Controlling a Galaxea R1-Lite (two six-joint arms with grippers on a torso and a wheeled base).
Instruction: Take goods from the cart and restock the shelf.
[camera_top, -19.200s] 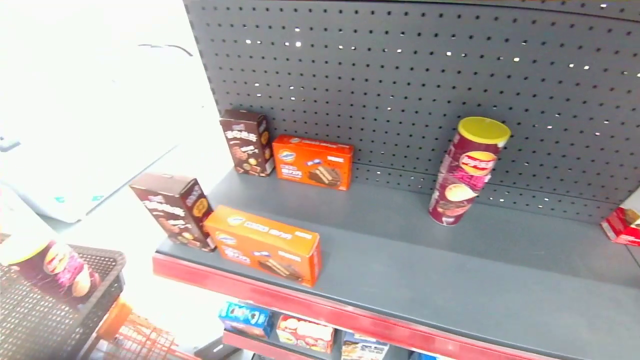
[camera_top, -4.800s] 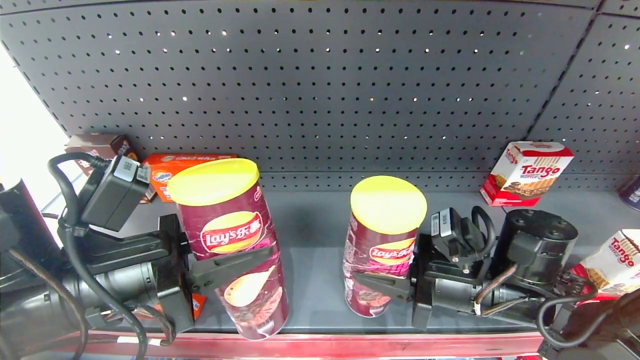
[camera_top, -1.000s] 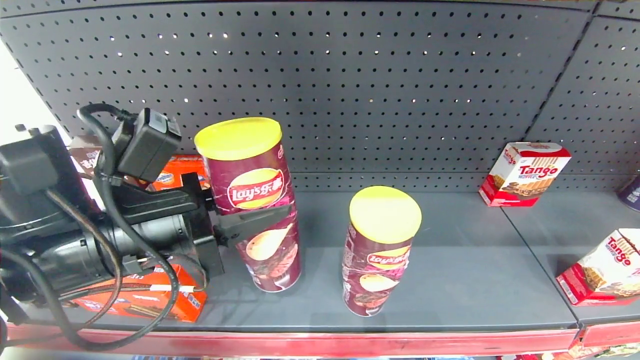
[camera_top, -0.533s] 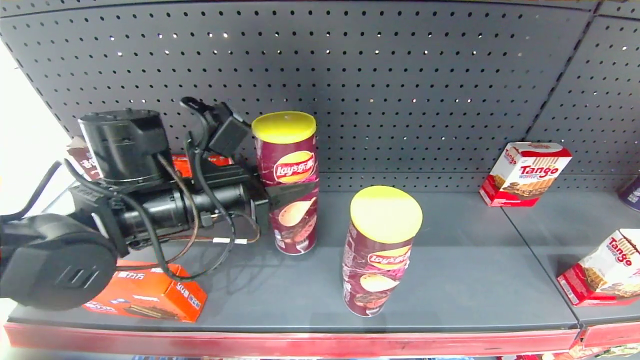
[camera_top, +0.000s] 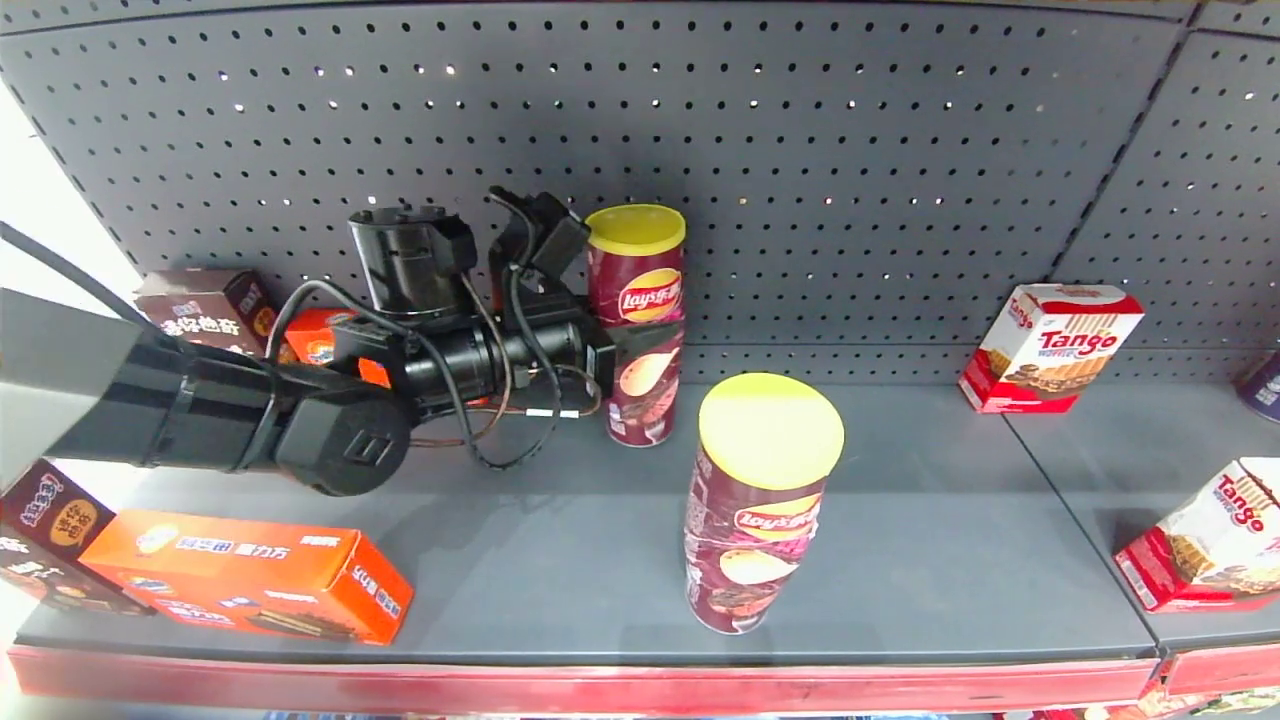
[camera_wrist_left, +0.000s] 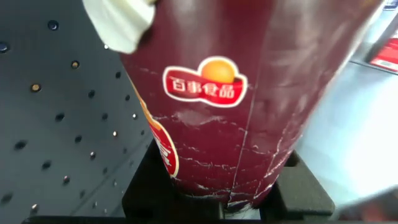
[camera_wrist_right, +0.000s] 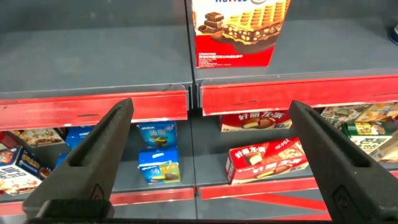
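Firmly clamped around its middle by the left gripper (camera_top: 648, 352), a maroon chip can (camera_top: 636, 285) is held upright at the back of the shelf (camera_top: 900, 540), close to the pegboard (camera_top: 800, 150), its base still above the board. A second can (camera_top: 755, 530) stands free nearer the front edge; both wear yellow lids (camera_top: 770, 430), contents hidden. The right gripper (camera_wrist_right: 211, 162) is spread wide and empty, facing the lower shelves (camera_wrist_right: 93, 102).

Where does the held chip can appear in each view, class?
Head view: chip can, upright at the back of the shelf, in the left gripper.
Left wrist view: chip can close up, across the centre.
Right wrist view: not in it.
Shared landmark: the pegboard behind the can.
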